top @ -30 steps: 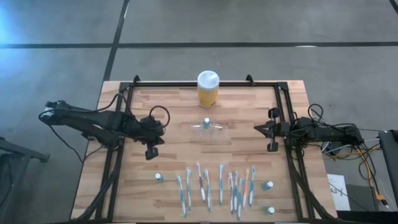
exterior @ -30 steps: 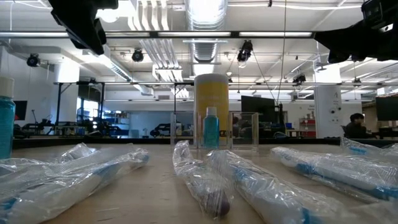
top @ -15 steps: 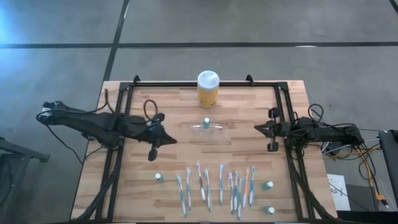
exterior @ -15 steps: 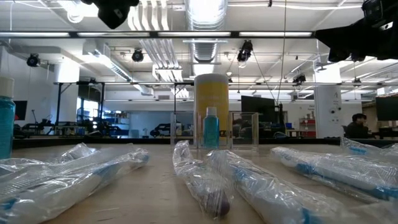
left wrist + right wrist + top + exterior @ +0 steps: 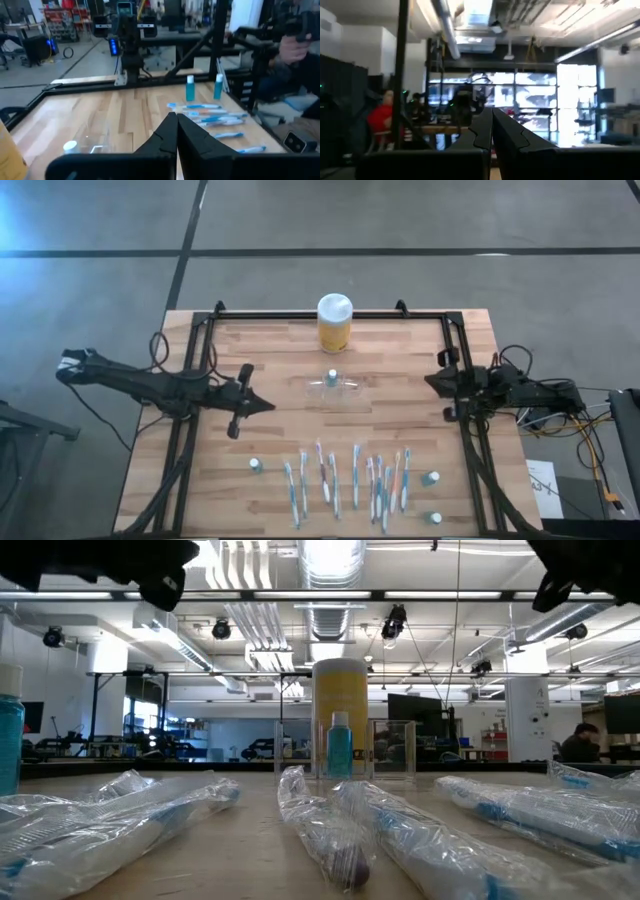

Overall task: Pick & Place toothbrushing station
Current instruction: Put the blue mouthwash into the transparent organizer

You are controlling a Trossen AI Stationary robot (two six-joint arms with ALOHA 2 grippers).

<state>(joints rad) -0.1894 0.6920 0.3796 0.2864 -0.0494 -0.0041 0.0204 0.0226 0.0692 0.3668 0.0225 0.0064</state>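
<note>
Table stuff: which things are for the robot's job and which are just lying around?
For the job:
- clear holder, mid-table, a small blue bottle standing in it
- left gripper, shut, left of the holder
- right gripper, shut, at the right edge
- wrapped toothbrushes
- loose small bottles

Just lying about:
- yellow jar
</note>
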